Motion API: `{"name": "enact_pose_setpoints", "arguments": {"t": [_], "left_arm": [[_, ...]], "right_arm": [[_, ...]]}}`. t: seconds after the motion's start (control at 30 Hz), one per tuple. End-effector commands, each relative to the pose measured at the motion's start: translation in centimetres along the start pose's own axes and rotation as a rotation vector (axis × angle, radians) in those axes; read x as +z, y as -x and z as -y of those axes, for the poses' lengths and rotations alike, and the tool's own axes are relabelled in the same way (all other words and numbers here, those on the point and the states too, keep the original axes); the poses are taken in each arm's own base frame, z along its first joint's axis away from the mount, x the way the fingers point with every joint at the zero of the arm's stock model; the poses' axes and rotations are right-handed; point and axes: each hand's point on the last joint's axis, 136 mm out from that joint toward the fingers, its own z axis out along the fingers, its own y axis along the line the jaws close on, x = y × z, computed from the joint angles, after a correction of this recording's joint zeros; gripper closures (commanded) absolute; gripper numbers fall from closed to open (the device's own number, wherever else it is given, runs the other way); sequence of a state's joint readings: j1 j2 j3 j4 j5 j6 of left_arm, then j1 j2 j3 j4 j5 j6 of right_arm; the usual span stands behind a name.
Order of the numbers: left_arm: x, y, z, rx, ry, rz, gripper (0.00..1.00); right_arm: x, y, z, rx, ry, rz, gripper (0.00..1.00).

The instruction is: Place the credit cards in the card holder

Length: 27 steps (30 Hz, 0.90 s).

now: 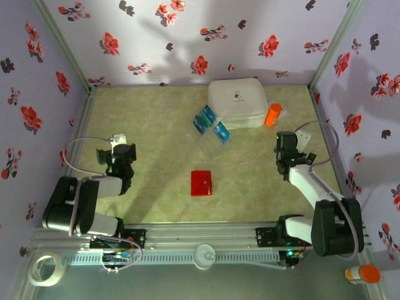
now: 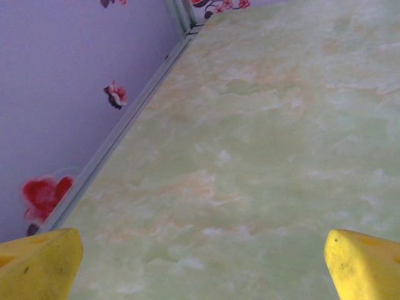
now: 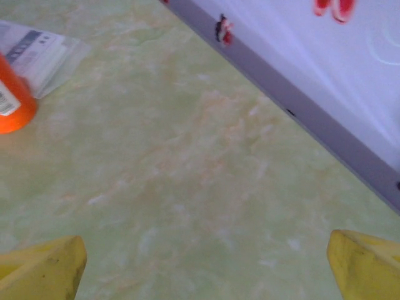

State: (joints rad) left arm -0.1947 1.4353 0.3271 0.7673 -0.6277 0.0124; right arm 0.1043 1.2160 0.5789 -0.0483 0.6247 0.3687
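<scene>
Nearest the camera, a roll of tape (image 1: 47,269) lay off the table's near left corner and a small orange-capped bottle (image 1: 362,274) off its near right corner, either side of the metal rail (image 1: 206,240) that carried both arm bases. Beyond the rail, the left gripper (image 1: 119,151) hung over bare table (image 1: 156,187) near the left wall. Its yellow fingers (image 2: 37,262) were spread wide with nothing between them. The right gripper (image 1: 286,145) hung near the right wall, its fingers (image 3: 365,262) equally far apart and empty.

Between the two arms, the red card holder (image 1: 202,183) lay flat on the table, touched by neither gripper. Farther back, apart from it, the blue and teal credit cards (image 1: 211,125) lay in a loose cluster just beside the near left corner of a white rounded case (image 1: 237,103). An orange bottle (image 1: 273,115) stood at the case's right side, next to a clear printed packet (image 3: 37,53). The flowered back wall (image 1: 200,44) closed the scene.
</scene>
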Motion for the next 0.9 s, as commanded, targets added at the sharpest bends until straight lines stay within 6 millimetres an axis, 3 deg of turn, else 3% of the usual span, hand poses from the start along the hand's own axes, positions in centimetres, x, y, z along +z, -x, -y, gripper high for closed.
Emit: {"name": "enact_pose_setpoints", "arguments": {"t": [0.0,0.13,0.27,0.4,0.47,0.53,0.67,0.73,0.87], "left_arm": [[1.2,3.7,0.4,-0.081,-0.04,0.139,0.0],[1.3,3.4,1.0,-0.089,-0.108,0.127,0.0],[1.6,2.2,3.4,-0.063,-0.298,0.124,0.0],[1.9,2.2,4.0,-0.061,-0.358,0.097,0.0],[2.0,2.2,4.0,-0.062,-0.358,0.095,0.0],[2.3,2.1,3.9,-0.072,-0.364,0.079,0.0],[2.8,2.1,3.6,-0.095,-0.369,0.053,0.0],[3.0,2.0,3.5,-0.103,-0.366,0.047,0.0],[3.2,2.0,2.8,-0.117,-0.33,0.046,0.0]], "right_arm": [[0.7,1.8,-2.3,-0.015,0.104,0.111,0.01],[1.5,1.4,-3.8,-0.044,0.184,0.194,0.01],[1.7,1.8,-5.6,-0.053,0.281,0.252,0.01],[1.9,1.4,-6.8,-0.091,0.344,0.289,0.01],[2.4,0.3,-6.5,-0.064,0.343,0.329,0.01],[2.6,0.5,-6.6,-0.052,0.345,0.378,0.01],[3.5,0.1,-8.5,-0.102,0.426,0.264,0.01],[4.5,0.1,-8.3,-0.058,0.497,0.188,0.0],[4.0,0.2,-8.2,-0.065,0.502,0.222,0.0]]}}
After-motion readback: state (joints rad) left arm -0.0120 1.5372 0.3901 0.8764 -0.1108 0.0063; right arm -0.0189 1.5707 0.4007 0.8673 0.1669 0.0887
